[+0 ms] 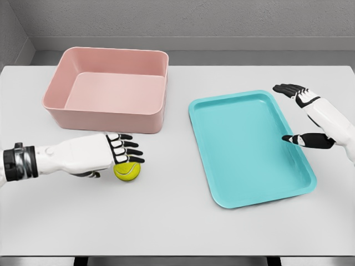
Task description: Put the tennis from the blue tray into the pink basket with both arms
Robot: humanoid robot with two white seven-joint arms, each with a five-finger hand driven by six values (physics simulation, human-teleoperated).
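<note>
The pink basket [108,88] near wall rises just behind the tennis ball [127,170], blocking a level path inward.

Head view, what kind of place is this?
Likely a simulated tabletop test bench: a plain white table against bare grey walls, holding only a pink basket, a blue tray and a tennis ball under the left hand.

One tennis ball [127,170], one blue tray [250,147], one pink basket [108,88], two hands

We see a pale grey table [177,227] filling most of the view. Behind its far edge stands a grey wall [194,19].
</note>
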